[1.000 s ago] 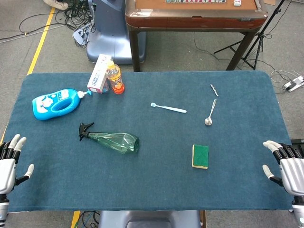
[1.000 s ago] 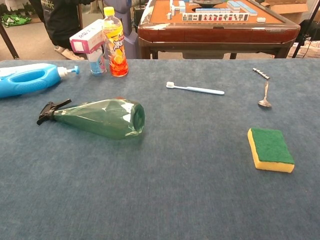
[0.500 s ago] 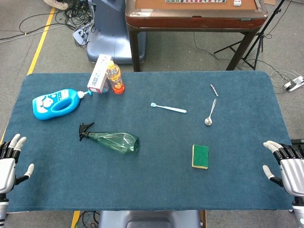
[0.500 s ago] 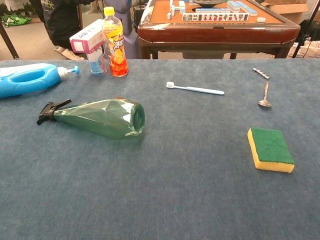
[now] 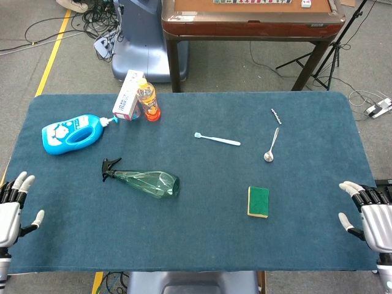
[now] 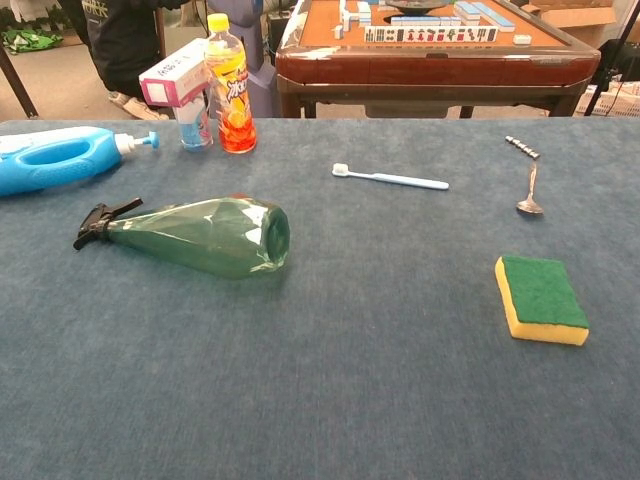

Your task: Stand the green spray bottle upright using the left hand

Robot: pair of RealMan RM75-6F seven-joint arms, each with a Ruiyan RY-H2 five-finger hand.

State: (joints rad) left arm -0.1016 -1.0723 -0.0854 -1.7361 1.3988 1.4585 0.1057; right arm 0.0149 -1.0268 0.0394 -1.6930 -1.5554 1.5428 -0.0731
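The green spray bottle (image 5: 144, 180) lies on its side on the blue table cloth, black nozzle pointing left and base to the right; the chest view shows the same bottle (image 6: 200, 236) left of centre. My left hand (image 5: 11, 208) hovers at the table's near left corner, fingers spread, holding nothing, well left of the bottle. At the near right corner my right hand (image 5: 370, 211) is likewise open and empty. Neither hand appears in the chest view.
A blue detergent jug (image 5: 72, 133) lies at the far left. An orange drink bottle (image 5: 148, 101) and a white box (image 5: 127, 95) stand behind. A toothbrush (image 5: 217, 139), spoon (image 5: 271, 147), small screw-like piece (image 5: 276, 116) and green-yellow sponge (image 5: 258, 201) lie to the right.
My left hand has stayed practically where it was. Everything else is unmoved.
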